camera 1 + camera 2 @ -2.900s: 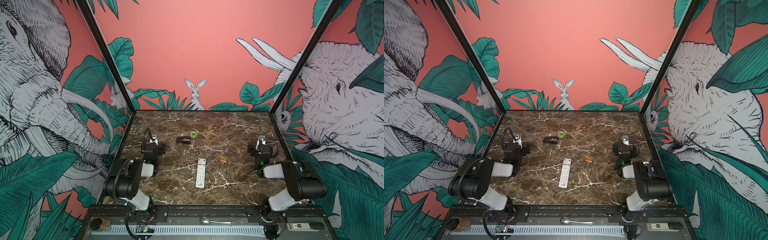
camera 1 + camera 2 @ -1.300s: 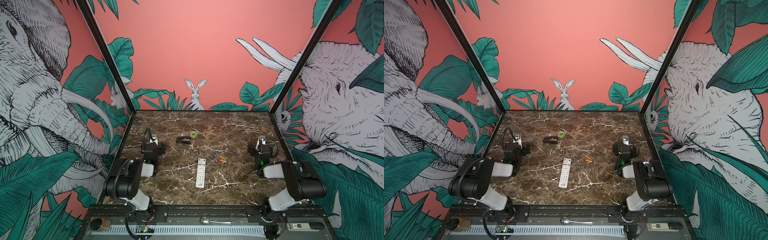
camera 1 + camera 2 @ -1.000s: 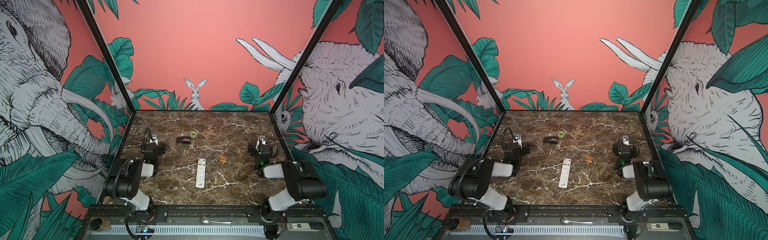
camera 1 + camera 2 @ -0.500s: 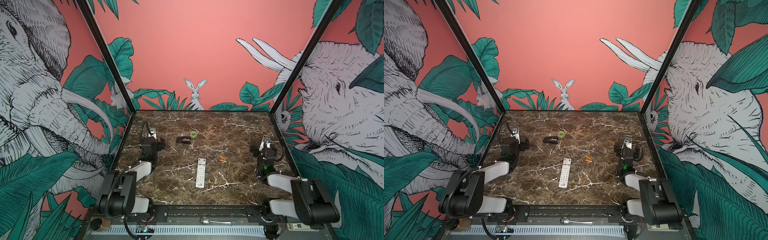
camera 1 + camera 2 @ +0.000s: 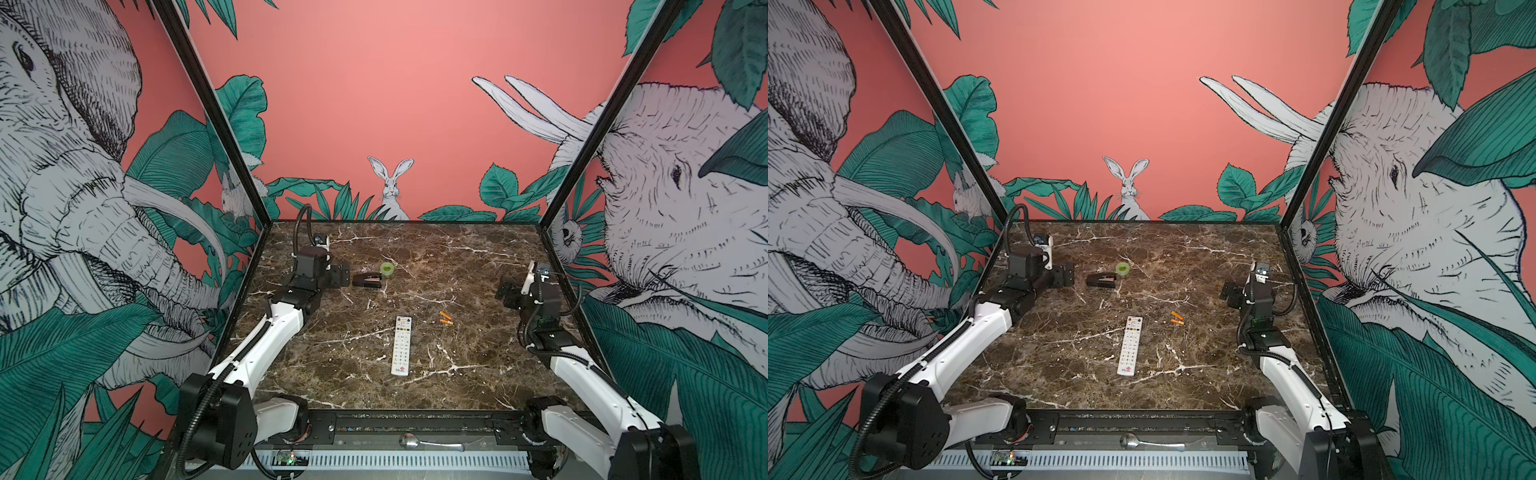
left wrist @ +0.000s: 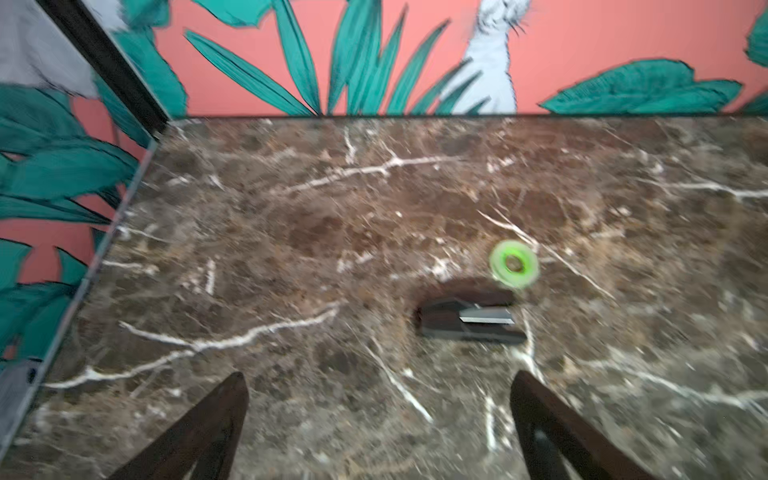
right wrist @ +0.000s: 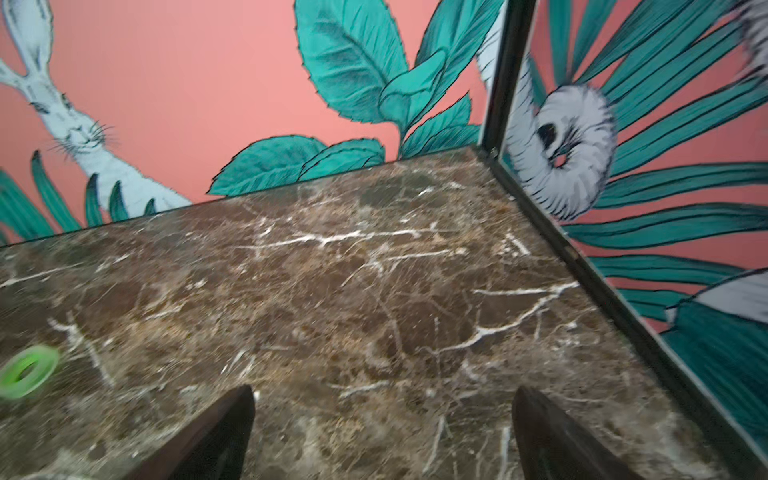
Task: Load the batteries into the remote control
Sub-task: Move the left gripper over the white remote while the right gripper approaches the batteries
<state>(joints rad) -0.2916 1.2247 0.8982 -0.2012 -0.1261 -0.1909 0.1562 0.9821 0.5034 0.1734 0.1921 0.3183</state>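
1. Both wrist views are smeared. Only the dark tapered fingertips show, and the frame edge cuts off the rest.
2. My left hand (image 6: 379, 386) is spread wide and empty, near the black wedge-shaped stapler (image 6: 465, 322) and the green tape roll (image 6: 514, 264).
3. My right hand (image 7: 384, 392) is also spread and empty, close to the right wall.
4. The slim white remote control (image 5: 401, 345) lies buttons-up mid-worktop (image 5: 457, 257). The two orange batteries (image 5: 446, 318) lie near its far end, too small to tell whether they touch each other.
5. Bare brown veined marble lies all round the remote.
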